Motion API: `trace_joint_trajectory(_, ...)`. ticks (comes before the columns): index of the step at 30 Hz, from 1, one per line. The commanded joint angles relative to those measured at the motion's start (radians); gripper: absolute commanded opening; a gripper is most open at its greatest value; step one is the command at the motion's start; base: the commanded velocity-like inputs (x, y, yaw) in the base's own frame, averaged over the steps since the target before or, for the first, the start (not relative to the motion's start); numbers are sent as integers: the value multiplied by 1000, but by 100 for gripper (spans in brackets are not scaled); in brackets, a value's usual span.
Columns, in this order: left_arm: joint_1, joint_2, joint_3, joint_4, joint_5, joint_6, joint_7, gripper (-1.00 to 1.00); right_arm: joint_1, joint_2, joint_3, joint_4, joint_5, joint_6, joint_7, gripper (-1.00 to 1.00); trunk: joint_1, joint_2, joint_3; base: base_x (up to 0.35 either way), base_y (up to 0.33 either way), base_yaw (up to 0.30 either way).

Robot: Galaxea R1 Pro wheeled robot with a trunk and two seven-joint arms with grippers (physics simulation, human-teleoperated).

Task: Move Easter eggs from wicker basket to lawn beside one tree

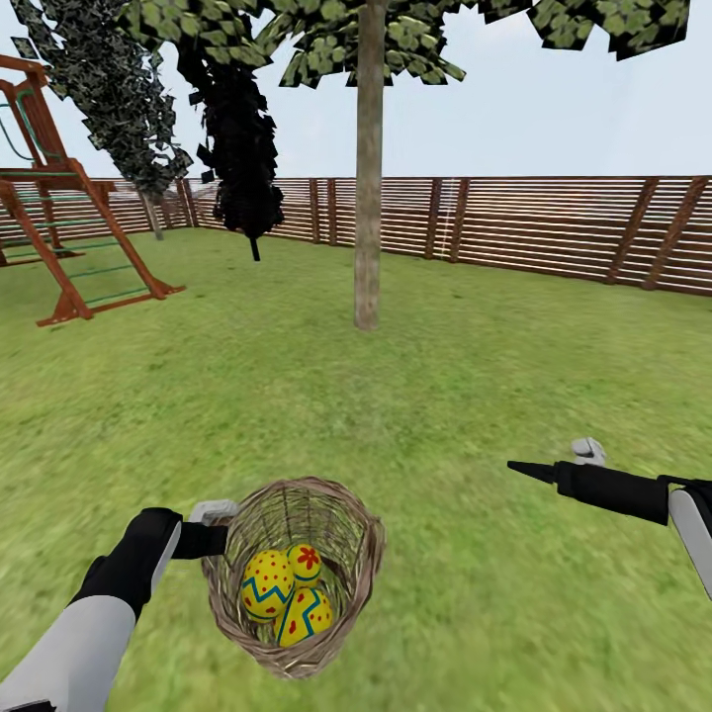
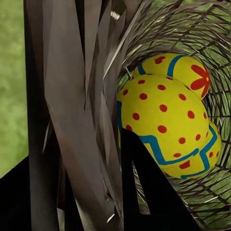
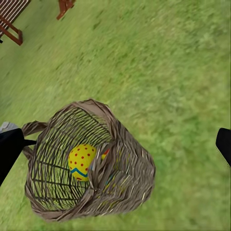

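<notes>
Here, left end effector (image 1: 220, 539) clamped on open-weave wicker basket (image 1: 346, 583), three glossy patterned eggs (image 1: 287, 591) inside, right end effector (image 1: 518, 467) apart.

We've got flat, even daylight, no cast shadows, no glare; the lawn (image 1: 475, 396) smears softly near our edges.

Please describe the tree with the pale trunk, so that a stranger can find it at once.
Look along the brown slatted fence at the lawn's far edge. The tree stands before it, beyond the wicker basket. Unlike the dark conifers nearby, its trunk is straight, bare and grey-brown.
</notes>
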Motion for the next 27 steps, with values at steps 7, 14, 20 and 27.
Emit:
trace_joint_trajectory(7, -1, -1, 4, -1, 0, 5, -9, -100, -1, 1, -1, 0, 2, 4, 4, 100, 1, -1, -1, 330, 0, 0)
trace_joint_trajectory(14, -1, -1, 4, -1, 0, 5, -9, -100, -1, 1, -1, 0, 2, 4, 4, 100, 1, -1, -1, 330, 0, 0)
trace_joint_trajectory(20, -1, -1, 4, -1, 0, 5, -9, -100, -1, 0, -1, 0, 2, 4, 5, 100, 1, -1, -1, 330, 0, 0)
trace_joint_trajectory(27, -1, -1, 3, -1, 0, 5, -9, -100, -1, 0, -1, 0, 2, 4, 5, 100, 1, -1, -1, 330, 0, 0)
